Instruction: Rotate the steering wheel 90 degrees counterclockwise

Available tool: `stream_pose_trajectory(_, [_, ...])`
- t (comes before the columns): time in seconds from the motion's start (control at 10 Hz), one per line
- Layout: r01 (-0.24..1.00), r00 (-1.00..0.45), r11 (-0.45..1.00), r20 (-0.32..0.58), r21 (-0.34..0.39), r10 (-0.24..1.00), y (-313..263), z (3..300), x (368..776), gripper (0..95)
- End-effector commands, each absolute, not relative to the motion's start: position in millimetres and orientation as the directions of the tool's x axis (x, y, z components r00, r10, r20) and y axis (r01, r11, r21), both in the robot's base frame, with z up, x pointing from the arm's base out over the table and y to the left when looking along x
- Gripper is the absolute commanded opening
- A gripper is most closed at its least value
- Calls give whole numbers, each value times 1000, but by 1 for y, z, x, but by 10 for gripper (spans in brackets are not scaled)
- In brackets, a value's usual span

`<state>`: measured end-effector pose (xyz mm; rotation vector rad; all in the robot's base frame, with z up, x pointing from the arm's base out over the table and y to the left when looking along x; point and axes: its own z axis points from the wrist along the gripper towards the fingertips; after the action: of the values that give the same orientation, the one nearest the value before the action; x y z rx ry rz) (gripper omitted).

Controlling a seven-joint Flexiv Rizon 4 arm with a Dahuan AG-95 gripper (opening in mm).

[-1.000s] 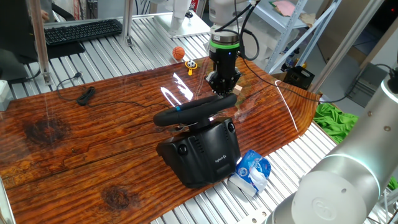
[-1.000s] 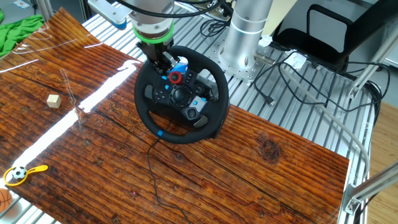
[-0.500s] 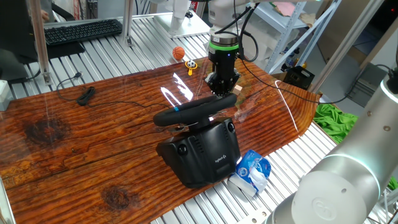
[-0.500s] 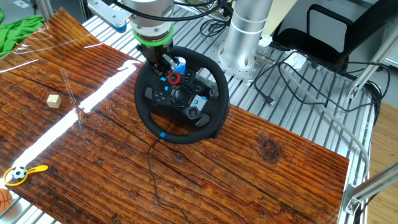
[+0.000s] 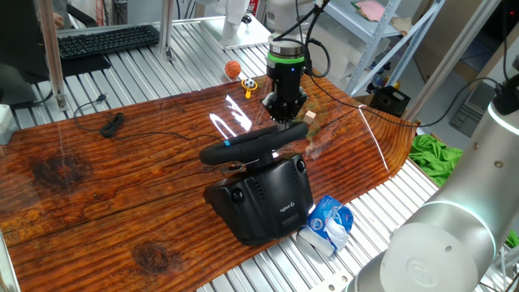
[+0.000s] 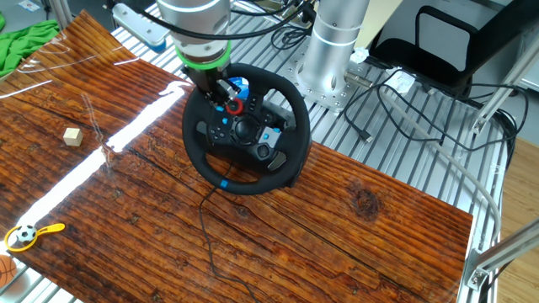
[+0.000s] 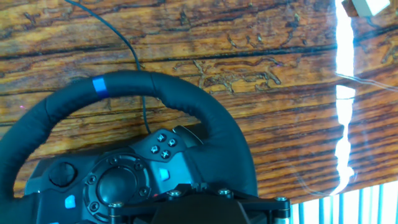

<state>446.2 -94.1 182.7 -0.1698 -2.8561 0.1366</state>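
Observation:
The steering wheel [image 6: 253, 184] is a black padded rim on a bulky black base [image 5: 263, 199] with a white logo, standing on the wooden table top. Its blue stripe [image 6: 222, 183] sits at the rim's lower edge, and in the hand view the blue stripe [image 7: 99, 86] is at upper left of the steering wheel [image 7: 186, 99]. My gripper [image 6: 221, 88] is shut, its tips inside the rim at the upper left, against the hub with the buttons. From the other side the gripper [image 5: 284, 115] comes down just behind the steering wheel [image 5: 243, 144]. The gripper [image 7: 196, 185] shows closed fingers with nothing between them.
A black keyboard [image 5: 105, 39] lies at the back left. An orange ball [image 5: 233, 70] and a yellow toy [image 5: 249, 84] sit behind the arm. A wooden cube [image 6: 73, 135] lies on the table, a blue-white packet [image 5: 328, 223] beside the base, and a black cable [image 5: 113, 124] to the left.
The gripper has shifted a little along the upper rim, and the wheel has turned slightly counterclockwise with it; the blue stripe moved a little along the bottom.

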Motion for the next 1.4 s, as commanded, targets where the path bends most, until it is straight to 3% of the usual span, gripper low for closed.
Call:
stream_pose_trajectory(0.1, [102,-955,989,269,-108,128,-93,183,447,0])
stream_pose_trajectory(1.4, [90,-951,992,289,-84,110,-104,173,438,0])
